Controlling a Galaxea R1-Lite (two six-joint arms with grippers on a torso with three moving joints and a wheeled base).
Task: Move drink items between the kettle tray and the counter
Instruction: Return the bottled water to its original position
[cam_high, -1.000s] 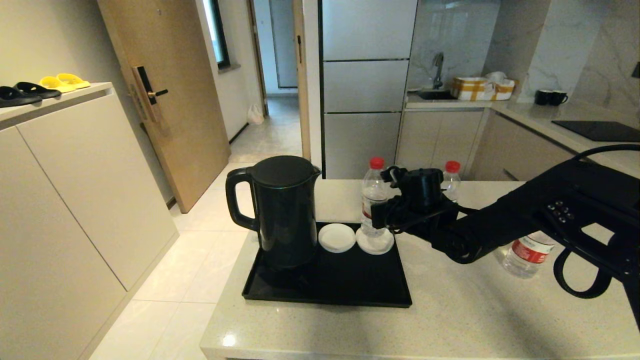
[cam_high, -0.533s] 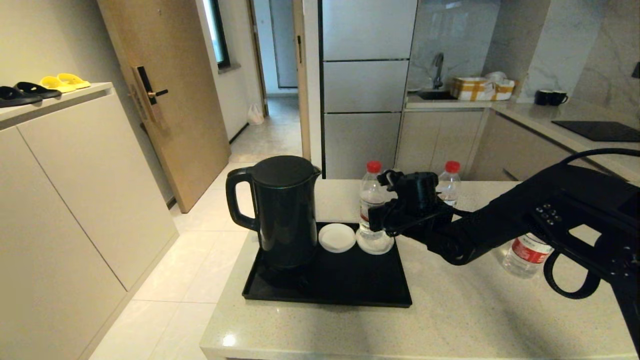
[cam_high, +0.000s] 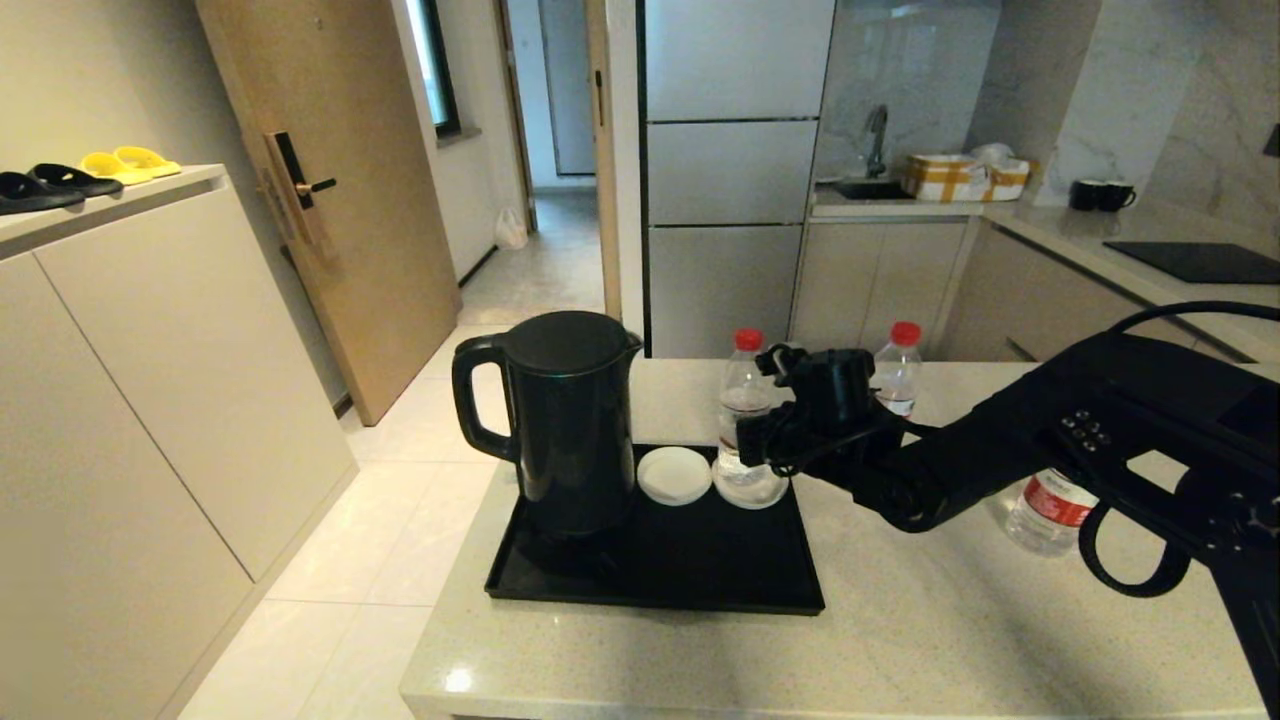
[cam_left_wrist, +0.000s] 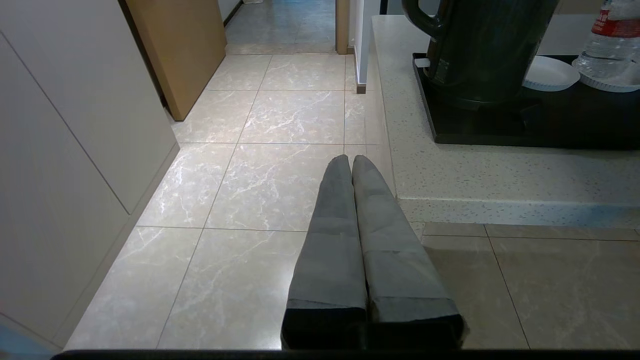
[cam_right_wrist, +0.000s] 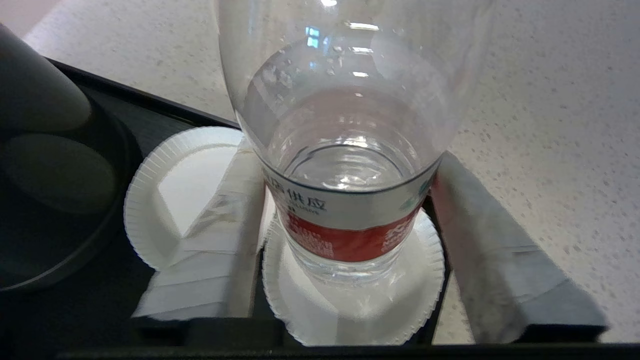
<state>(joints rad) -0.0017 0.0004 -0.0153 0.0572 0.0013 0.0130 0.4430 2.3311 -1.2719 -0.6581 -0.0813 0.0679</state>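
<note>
- Three small clear plastic water bottles with red caps show in the head view: one (cam_high: 743, 420) upright on a round white saucer (cam_high: 750, 490) in the far right corner of the flat glossy black kettle tray (cam_high: 660, 570), a second (cam_high: 897, 372) upright on the light beige speckled stone tabletop (cam_high: 900, 640) behind my right arm, a third (cam_high: 1045, 510) partly hidden under that arm. My right tool (cam_high: 765, 440) is at the tray bottle's label; the tall black kettle (cam_high: 565, 420) and an empty second saucer (cam_high: 674, 475) stand to its left.
- Left wrist view: my left tool (cam_left_wrist: 352, 165) is parked over the floor off the tabletop's edge, fingers pressed together, holding nothing.
- Right wrist view: the bottle (cam_right_wrist: 350, 150) stands with its long axis vertical, cap up out of frame, base apparently on the saucer (cam_right_wrist: 350, 310). My fingers (cam_right_wrist: 235, 210) flank the label on both sides; I cannot tell whether they press it.
- I judge this the set-down or pick-up step at the tray; next calls for keeping the bottle upright, clear of the kettle.
</note>
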